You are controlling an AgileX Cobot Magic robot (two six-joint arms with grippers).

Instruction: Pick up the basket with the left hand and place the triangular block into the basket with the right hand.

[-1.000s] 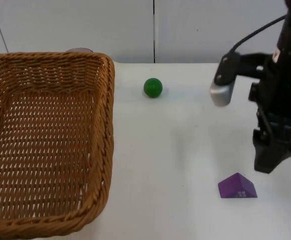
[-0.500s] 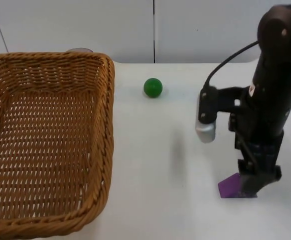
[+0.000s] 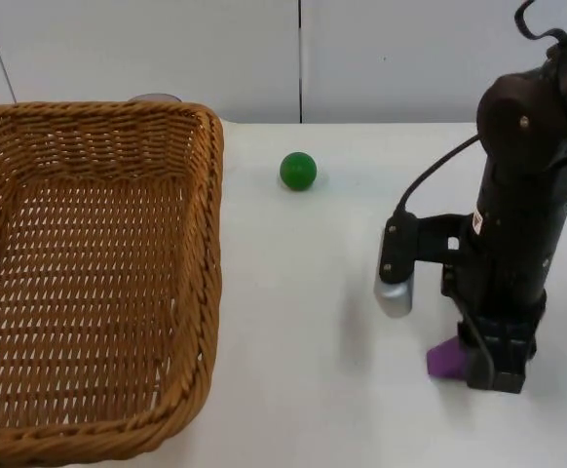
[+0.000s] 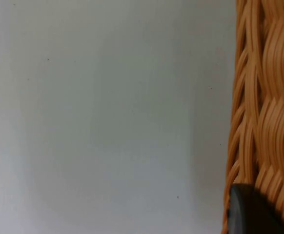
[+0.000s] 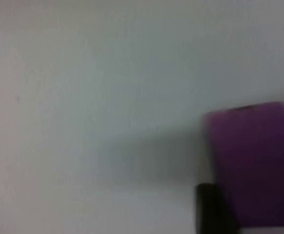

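Right gripper [image 3: 496, 375] is lowered onto purple triangular block [image 3: 446, 358], finger state unclear; woven wicker basket [image 3: 206, 244] sits well left, left gripper [image 4: 252, 214] against its rim, grip unclear.

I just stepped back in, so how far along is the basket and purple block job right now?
Done: nothing certain yet. The basket is by the left gripper, whose fingertip lies against its woven rim; whether it is lifted is unclear. In hand: the right gripper is down over the purple triangular block on the white table. Left: grasping, carrying and dropping it into the basket.
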